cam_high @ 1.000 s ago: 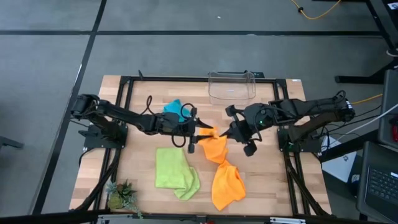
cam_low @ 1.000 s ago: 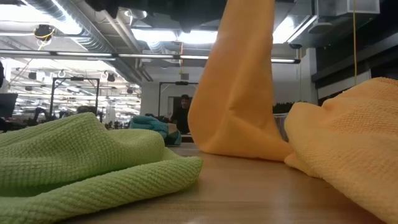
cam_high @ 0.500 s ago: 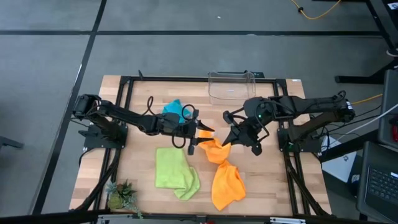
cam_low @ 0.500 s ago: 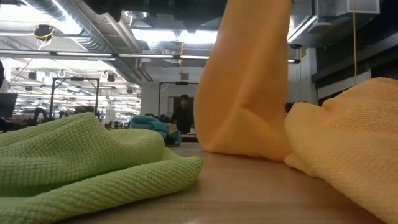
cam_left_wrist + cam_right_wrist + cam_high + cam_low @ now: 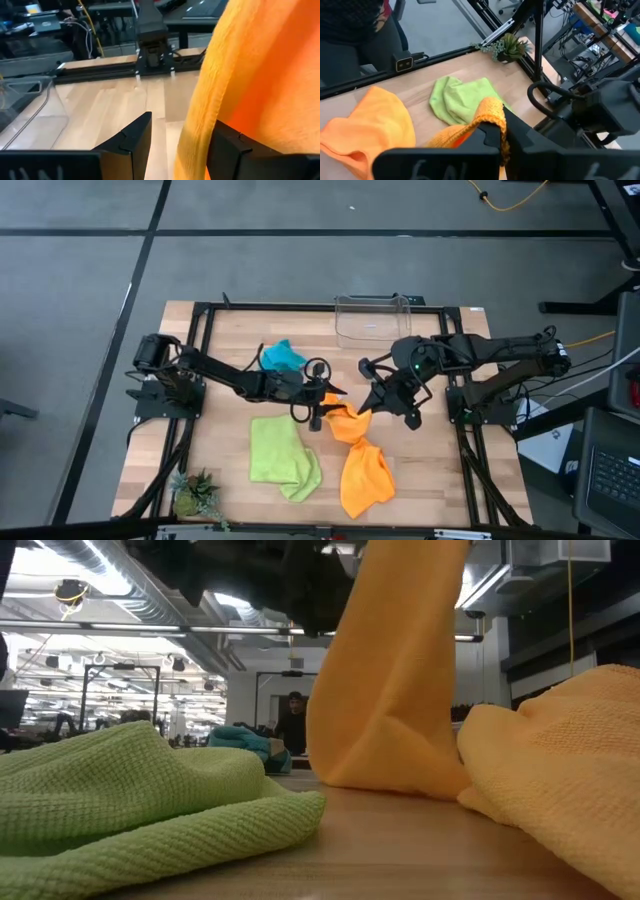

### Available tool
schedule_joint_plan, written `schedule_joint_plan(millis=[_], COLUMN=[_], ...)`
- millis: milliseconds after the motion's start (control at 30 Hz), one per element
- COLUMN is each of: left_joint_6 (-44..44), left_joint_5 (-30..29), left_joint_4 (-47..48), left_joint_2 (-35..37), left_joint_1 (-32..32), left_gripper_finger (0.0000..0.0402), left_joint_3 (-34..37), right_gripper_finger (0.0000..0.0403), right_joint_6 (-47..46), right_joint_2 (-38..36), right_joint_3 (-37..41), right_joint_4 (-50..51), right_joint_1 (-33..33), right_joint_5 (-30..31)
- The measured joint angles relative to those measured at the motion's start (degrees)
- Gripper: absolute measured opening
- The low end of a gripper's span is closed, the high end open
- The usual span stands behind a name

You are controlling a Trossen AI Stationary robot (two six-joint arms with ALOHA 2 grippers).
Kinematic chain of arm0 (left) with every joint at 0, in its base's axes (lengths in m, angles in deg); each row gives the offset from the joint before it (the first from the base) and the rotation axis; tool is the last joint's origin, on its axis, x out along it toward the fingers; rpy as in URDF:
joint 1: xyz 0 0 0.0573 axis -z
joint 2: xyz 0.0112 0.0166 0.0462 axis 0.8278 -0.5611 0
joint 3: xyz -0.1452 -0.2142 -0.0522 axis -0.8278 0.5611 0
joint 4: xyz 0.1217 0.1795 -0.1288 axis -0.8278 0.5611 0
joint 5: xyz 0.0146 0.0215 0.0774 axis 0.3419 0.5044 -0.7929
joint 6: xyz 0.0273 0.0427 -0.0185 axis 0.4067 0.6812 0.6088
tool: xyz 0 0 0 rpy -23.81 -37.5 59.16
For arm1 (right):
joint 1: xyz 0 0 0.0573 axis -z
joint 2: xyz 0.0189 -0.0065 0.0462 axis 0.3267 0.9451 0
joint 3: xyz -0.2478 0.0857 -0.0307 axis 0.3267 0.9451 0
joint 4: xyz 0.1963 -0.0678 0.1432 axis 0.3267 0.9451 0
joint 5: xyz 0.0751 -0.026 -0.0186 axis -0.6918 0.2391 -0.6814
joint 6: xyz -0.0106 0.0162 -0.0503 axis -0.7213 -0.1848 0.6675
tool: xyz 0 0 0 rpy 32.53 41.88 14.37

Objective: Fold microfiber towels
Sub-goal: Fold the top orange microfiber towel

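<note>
Towel in play: an orange microfiber towel [image 5: 345, 420] hangs lifted above the middle of the wooden table [image 5: 225, 345], its lower edge resting on the boards in the low view.
Right gripper [image 5: 375, 396]: jaws pinched tight on the upper corner of that orange cloth, as the right wrist view shows.
Left gripper [image 5: 322, 402]: at the same cloth from the opposite side; the left wrist view shows its two dark fingers [image 5: 135, 137] parted, the towel's edge hanging between them, with no clamp visible.
Second orange towel [image 5: 365, 477]: crumpled on the table near the front edge, touching the lifted one.
Lime green microfiber towel [image 5: 282, 455]: loosely bunched on the boards just left of the orange pair.
Turquoise blue microfiber towel [image 5: 281, 357]: heaped farther back, beside the left arm.
Clear plastic bin [image 5: 372, 318]: at the table's back edge.
Small green plant [image 5: 196, 495]: at the front left corner.
</note>
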Motion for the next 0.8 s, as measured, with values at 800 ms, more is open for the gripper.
schedule_joint_plan(millis=[800], left_joint_6=[8.72], left_joint_5=[-16.99], left_joint_4=[17.92], left_joint_2=[14.06], left_joint_1=[0.46], left_gripper_finger=[0.0], left_joint_3=[-0.14], right_gripper_finger=[0.0], right_joint_6=[-15.77], right_joint_2=[0.0], right_joint_3=[0.0], right_joint_4=[13.03], right_joint_1=[-0.04], right_joint_5=[13.74])
